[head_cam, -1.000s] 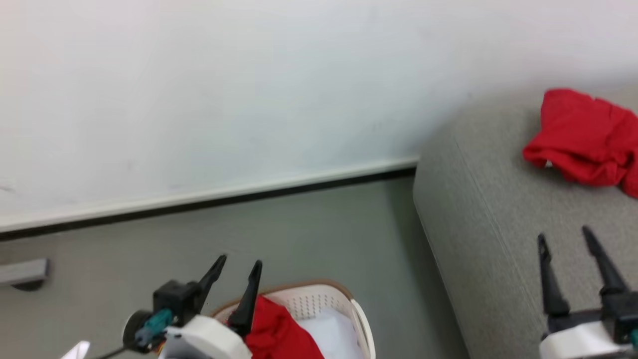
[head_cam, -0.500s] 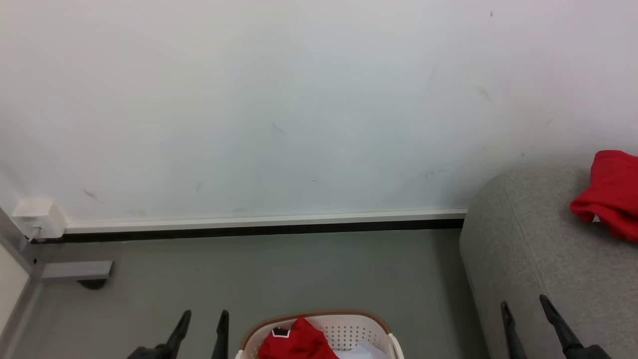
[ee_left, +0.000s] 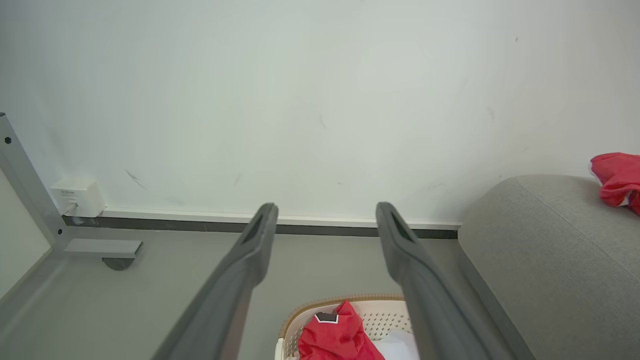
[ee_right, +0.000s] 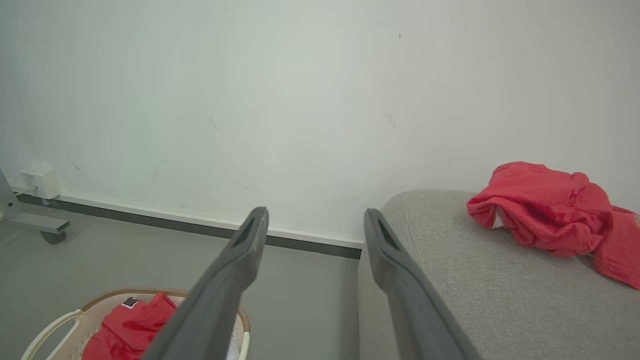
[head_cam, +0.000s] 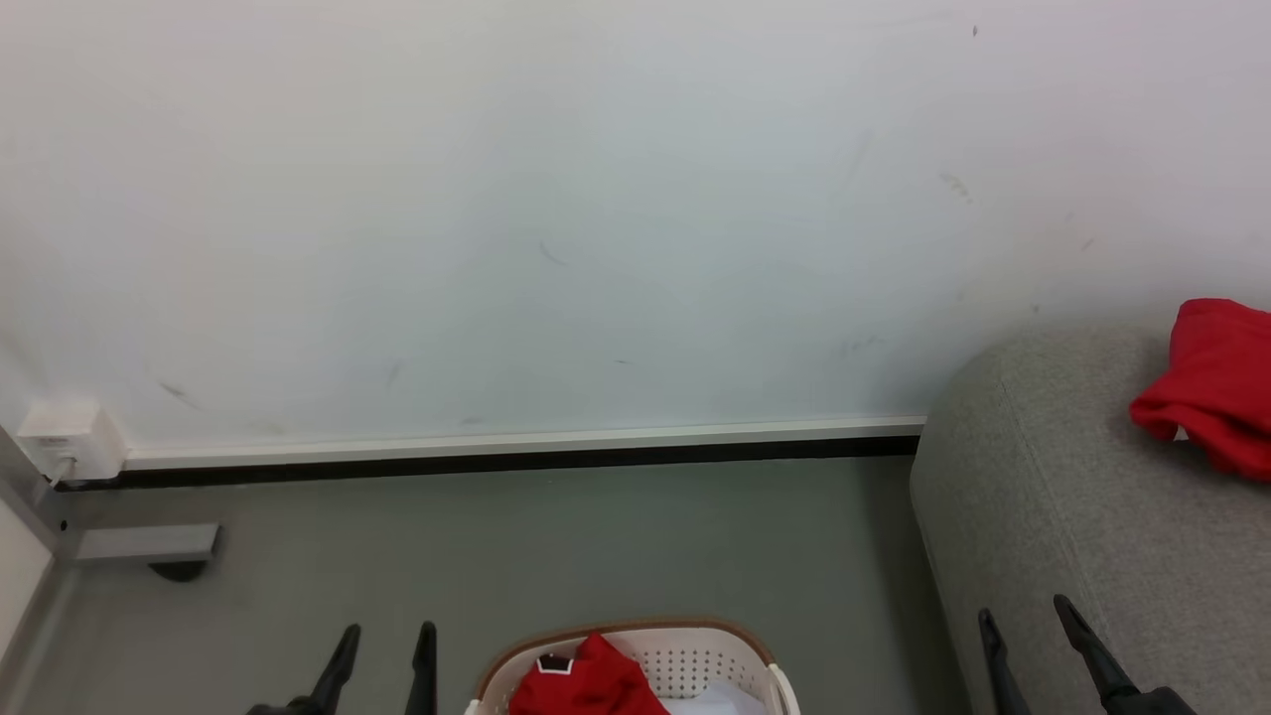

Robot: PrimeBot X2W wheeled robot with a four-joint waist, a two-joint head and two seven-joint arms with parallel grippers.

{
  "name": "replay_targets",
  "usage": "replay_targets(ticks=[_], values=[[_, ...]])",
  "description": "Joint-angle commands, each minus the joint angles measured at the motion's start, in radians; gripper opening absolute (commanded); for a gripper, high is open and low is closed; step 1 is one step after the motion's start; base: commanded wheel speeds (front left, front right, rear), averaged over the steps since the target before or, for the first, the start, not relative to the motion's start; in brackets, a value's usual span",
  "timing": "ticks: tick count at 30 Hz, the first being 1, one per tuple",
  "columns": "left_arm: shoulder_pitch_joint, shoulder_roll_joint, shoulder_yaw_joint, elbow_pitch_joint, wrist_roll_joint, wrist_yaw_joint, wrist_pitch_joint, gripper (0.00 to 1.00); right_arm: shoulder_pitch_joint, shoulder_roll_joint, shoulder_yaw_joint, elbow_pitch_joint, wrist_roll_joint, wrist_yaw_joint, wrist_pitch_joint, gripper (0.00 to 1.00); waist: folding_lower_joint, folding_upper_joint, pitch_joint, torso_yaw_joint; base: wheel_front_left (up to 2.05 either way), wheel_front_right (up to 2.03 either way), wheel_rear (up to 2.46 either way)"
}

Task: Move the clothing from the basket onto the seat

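Cut off by the head view's right edge: red garment (head_cam: pixel 1211 387) crumpled on seat (head_cam: pixel 1053 516). Seen nearly whole from the right wrist, close to wall (head_cam: pixel 596 199), a bit of white at its left fold. Clearest from the left wrist, looking into basket (head_cam: pixel 635 632) on floor (head_cam: pixel 596 536): jersey (head_cam: pixel 586 683) bunched at the left, black-and-white patch on top, white cloth (head_cam: pixel 723 701) beside it. Low at left, just left of basket: left gripper (head_cam: pixel 388 628), fingers pointing up at the wall, spread apart, holding nothing. Low at right, in front of the seat: right gripper (head_cam: pixel 1022 607), likewise spread and empty. Against half a second ago: both grippers slightly lower and further left in the head view, backdrop barely shifted, garments lying as before.
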Motion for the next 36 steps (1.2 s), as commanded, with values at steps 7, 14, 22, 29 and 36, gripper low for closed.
replay_targets(ticks=[7,14,22,29,36], values=[[-0.015,-0.026,0.033,0.021,0.046,-0.046,0.0,1.0,-0.031,-0.001,0.017,-0.006,0.001,-0.002,-0.002,1.0,0.0,-0.0001,0.022,-0.041,0.0,0.0,0.0],[-0.094,-0.011,0.017,0.097,0.097,-0.086,0.0,1.0,-0.069,-0.001,0.047,-0.027,0.001,-0.002,-0.002,1.0,0.0,-0.0001,0.072,-0.134,0.0,0.0,0.0],[-0.242,0.029,-0.041,0.298,0.13,-0.113,0.095,1.0,-0.113,-0.001,0.08,-0.062,0.026,-0.002,-0.003,1.0,0.0,-0.0001,0.169,-0.256,0.0,0.0,0.0],[-0.361,0.079,-0.086,0.448,0.161,-0.131,0.187,1.0,-0.155,0.0,0.096,-0.105,0.068,-0.002,-0.002,1.0,0.0,-0.0001,0.27,-0.333,0.0,0.0,0.0],[-0.481,0.142,-0.122,0.606,0.189,-0.139,0.256,1.0,-0.202,0.0,0.108,-0.155,0.133,-0.002,-0.002,1.0,0.0,-0.0001,0.393,-0.398,0.0,0.0,0.0]])
